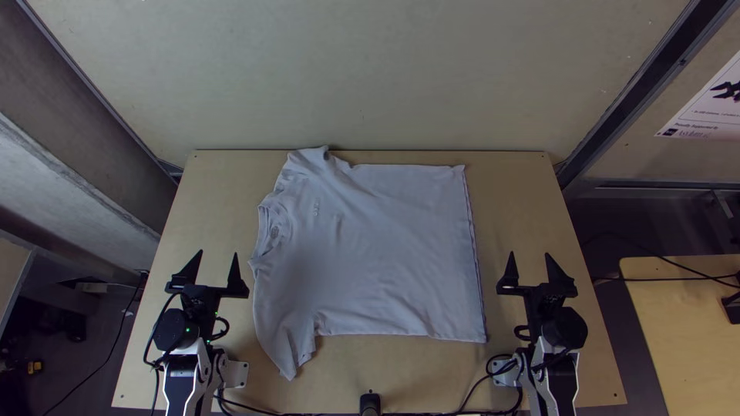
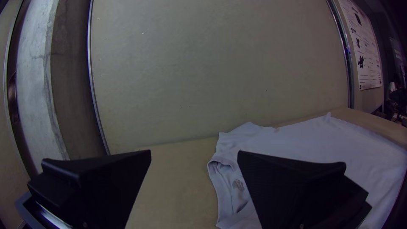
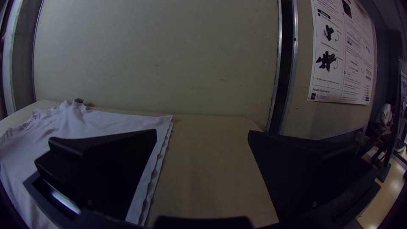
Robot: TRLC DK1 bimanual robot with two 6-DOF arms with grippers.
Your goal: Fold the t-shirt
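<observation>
A white poster with black print [image 3: 341, 51] hangs beyond the light wooden table [image 1: 532, 185]. The pale fabric t-shirt [image 1: 385, 246] lies spread on the tabletop, small marks on its chest and inside its collar. The collar faces the left gripper [image 1: 218, 253], the hem the right gripper [image 1: 529, 253]; one sleeve reaches the table's far edge. Both grippers' flat black fingers stand apart, released, with wood between hem and right gripper.
</observation>
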